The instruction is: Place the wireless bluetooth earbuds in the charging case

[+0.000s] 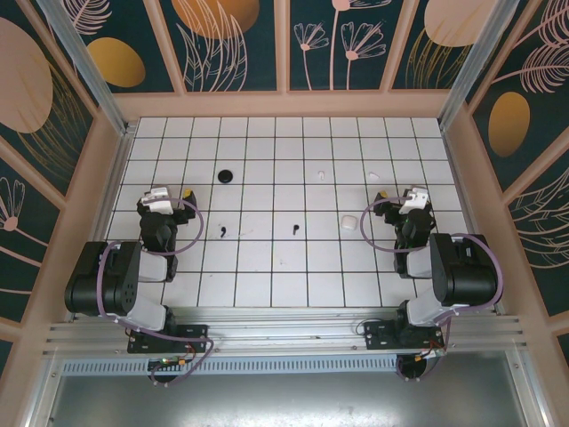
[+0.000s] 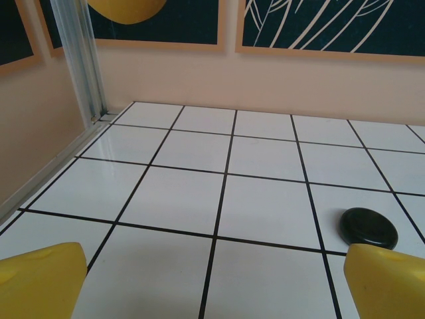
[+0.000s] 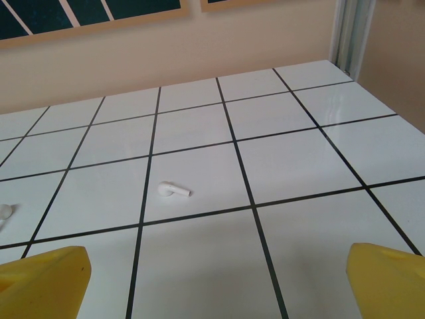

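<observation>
Two white earbuds lie toward the back: one (image 1: 374, 176) (image 3: 172, 190) ahead and left of my right gripper (image 1: 402, 192) (image 3: 216, 286), the other (image 1: 321, 175) (image 3: 3, 211) further left. Two black comma-shaped earbuds (image 1: 222, 233) (image 1: 295, 229) lie mid-table. The round black puck case (image 1: 225, 175) (image 2: 368, 227) sits ahead and right of my left gripper (image 1: 171, 190) (image 2: 212, 286). The rounded white case (image 1: 348, 222) rests left of the right arm. Both grippers are open above the tiles, yellow fingertips (image 2: 40, 279) (image 3: 388, 279) wide apart, holding nothing.
White tiled floor (image 1: 284, 267) with black grout lines. Peach walls enclose it on three sides, with metal corner posts at the back left (image 2: 80, 60) and back right (image 3: 352, 30). Both arm bases stand at the near edge.
</observation>
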### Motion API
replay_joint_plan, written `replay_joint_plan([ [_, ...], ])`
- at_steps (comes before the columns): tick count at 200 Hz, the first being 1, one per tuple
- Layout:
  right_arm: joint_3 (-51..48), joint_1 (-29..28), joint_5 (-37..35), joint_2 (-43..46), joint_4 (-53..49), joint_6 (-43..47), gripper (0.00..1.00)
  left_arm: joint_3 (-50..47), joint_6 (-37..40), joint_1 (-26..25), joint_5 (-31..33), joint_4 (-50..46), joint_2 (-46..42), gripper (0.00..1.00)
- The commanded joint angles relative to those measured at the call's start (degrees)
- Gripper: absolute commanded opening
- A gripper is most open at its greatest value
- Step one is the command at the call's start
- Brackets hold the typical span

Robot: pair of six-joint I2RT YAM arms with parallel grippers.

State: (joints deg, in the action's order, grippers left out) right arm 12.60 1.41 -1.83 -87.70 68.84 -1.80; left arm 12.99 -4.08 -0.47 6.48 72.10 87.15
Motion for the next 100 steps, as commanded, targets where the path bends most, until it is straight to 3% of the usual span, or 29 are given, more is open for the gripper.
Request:
replay_joint_plan([
  [1,0.7,0.1,0.7,-0.5,2.9,0.5,0.99,0.8,-0.1,0.1,0.3,0.2,-0.1,0.99],
  [36,0.7,0.1,0.7,-0.5,2.8,0.5,0.99,0.7,0.2,0.1,-0.2,-0.1,-0.8,0.99],
  [67,0.9,0.1,0.6,-0.2,2.3,0.8,0.99,4.6,0.0,0.1,-0.5,-11.6,-5.7,0.98],
  [88,3.9,-0.2,2.4,3.0,-5.1,1.5,0.99,7.6,-1.2,0.1,-1.1,-19.5,-7.9,0.99],
  [100,7.9,-0.4,1.2,6.0,-15.5,0.3,0.99,9.5,-2.9,0.1,-0.9,-24.7,-9.8,0.99],
])
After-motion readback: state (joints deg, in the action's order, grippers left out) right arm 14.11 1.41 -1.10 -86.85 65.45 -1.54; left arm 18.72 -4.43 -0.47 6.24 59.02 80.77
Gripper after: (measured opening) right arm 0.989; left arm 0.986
